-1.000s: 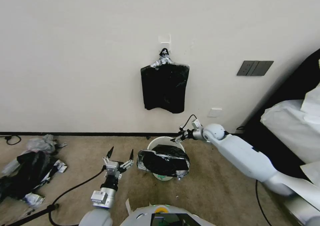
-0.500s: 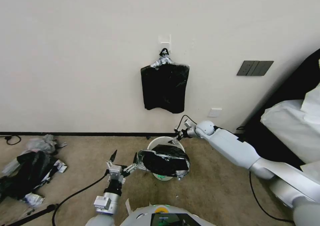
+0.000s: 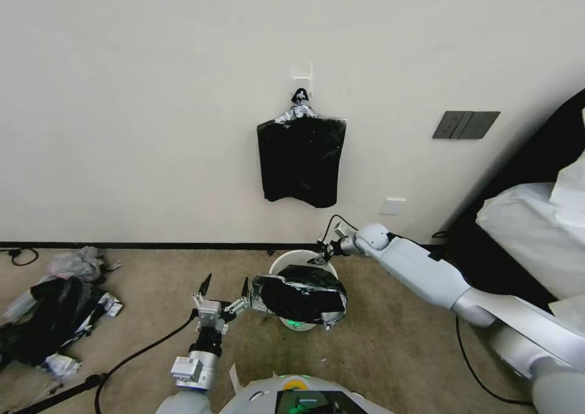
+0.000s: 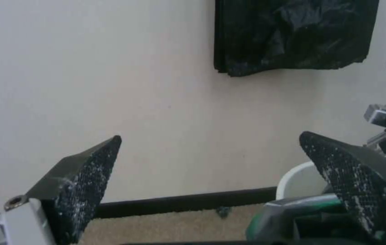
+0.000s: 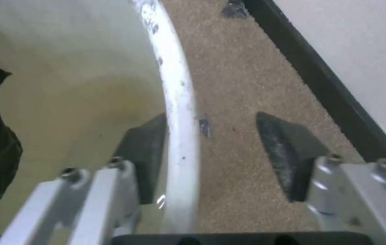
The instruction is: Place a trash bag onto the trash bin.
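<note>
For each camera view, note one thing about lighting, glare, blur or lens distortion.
Head view: silvery glare on the trash bag. Left wrist view: the left gripper fingers loom large and soft, and the hanging bag bundle shines. Right wrist view: the trash bin rim is bright, its inside shaded, the right gripper fingers blurred.

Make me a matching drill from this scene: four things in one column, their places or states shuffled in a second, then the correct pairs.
Things:
1. trash bag
2. trash bin
3. left hand
4. right hand

Places or states:
A. open, one finger inside the bin's rim and one outside
B. stands on the carpet by the wall
C. draped over the near side of the bin
D. open, beside the bag's edge

Pairs: 1-C, 2-B, 3-D, 4-A
</note>
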Available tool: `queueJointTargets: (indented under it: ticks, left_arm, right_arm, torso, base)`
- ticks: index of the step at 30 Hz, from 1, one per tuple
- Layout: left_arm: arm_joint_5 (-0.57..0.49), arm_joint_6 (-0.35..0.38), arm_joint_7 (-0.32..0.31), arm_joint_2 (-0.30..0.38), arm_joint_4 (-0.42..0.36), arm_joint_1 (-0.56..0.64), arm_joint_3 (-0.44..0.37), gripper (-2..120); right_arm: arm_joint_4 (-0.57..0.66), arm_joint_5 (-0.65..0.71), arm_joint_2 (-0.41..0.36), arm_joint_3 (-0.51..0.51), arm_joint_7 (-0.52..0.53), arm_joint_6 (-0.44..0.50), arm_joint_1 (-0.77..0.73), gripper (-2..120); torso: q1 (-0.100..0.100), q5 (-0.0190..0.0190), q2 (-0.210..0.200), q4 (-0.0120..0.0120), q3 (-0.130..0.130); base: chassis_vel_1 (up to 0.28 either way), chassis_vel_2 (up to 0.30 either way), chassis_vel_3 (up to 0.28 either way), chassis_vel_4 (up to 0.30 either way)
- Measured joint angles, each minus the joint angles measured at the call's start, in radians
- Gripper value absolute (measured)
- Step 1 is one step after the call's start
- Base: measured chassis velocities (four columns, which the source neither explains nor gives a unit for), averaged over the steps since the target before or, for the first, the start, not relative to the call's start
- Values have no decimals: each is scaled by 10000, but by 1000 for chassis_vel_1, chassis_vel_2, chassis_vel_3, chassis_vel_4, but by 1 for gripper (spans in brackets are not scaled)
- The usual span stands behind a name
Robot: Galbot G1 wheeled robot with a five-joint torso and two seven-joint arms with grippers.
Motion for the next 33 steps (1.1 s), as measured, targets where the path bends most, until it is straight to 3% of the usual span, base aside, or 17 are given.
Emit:
queueJointTargets:
  ticks: [13, 23, 27, 33]
  left_arm:
    - [11, 2, -75, -26, 11, -24, 38, 100]
    - [6, 11, -110, -34, 13, -70, 76, 100]
    - [-30, 30, -139, -36, 14, -101, 87, 100]
    - [-72, 44, -194, -40, 92, -239, 113, 100]
  right_arm:
    - [253, -193, -134, -144, -71, 60, -77, 6]
    - [514, 239, -246, -22, 294, -75, -244, 6]
    - [1003, 1674, -476, 416, 1490, -805, -513, 2]
    - [1885, 2643, -867, 1397, 2521, -1351, -1283, 2]
  torso:
    - [-1, -1, 0, 0, 0]
    - [-1, 0, 0, 1, 0]
    - [-1, 1, 0, 1, 0]
    - [-1, 0, 0, -2, 0]
  base:
    - [0, 0, 0, 0]
    - [0, 0, 0, 0]
    - [0, 0, 0, 0]
    - [0, 0, 0, 0]
